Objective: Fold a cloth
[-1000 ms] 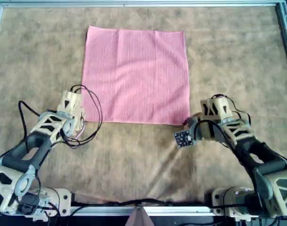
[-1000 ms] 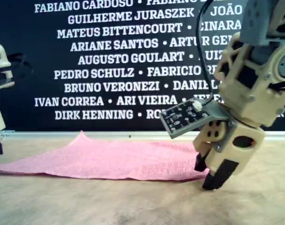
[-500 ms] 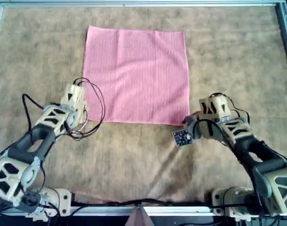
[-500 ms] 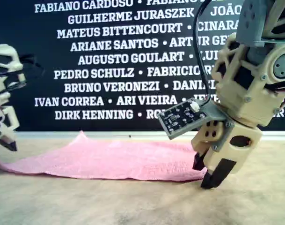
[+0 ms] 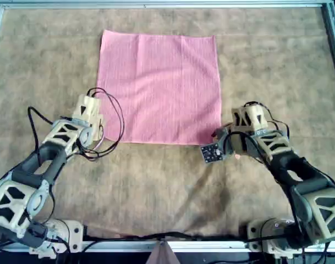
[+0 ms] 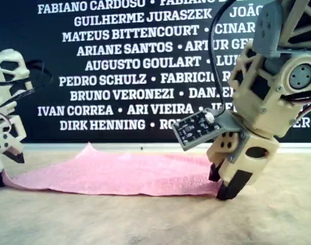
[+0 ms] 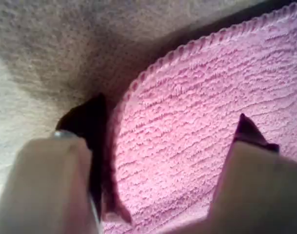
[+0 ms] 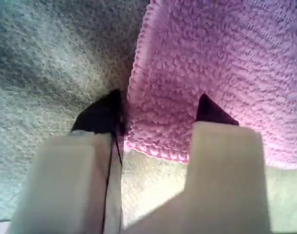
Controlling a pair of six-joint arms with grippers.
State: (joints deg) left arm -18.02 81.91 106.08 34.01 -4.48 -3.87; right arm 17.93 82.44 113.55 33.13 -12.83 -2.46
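Note:
The pink cloth (image 5: 159, 88) lies flat and square on the brown mat (image 5: 156, 187). My left gripper (image 5: 95, 129) is at the cloth's near corner on the overhead view's left. It stands open, with one finger (image 7: 87, 126) on the mat at the hem and the other over the cloth (image 7: 211, 97). My right gripper (image 5: 225, 135) is at the near corner on the overhead view's right. It is also open, more narrowly, and the cloth's edge (image 8: 216, 63) lies between its fingers (image 8: 102, 119). In the exterior view both grippers (image 6: 6, 167) (image 6: 221, 181) are low at the cloth (image 6: 124, 173).
The mottled brown mat covers the whole table inside a metal frame (image 5: 167, 4). A small circuit board (image 5: 211, 154) juts from the right wrist. Loose black cables (image 5: 109, 126) loop by the left gripper. A black wall with white names (image 6: 124, 66) stands behind.
The left gripper has moved in toward its cloth corner and now straddles the hem. The right gripper has shifted slightly forward and lower onto its corner. The cloth has not moved, except that its corner at the left gripper has been pushed in a little.

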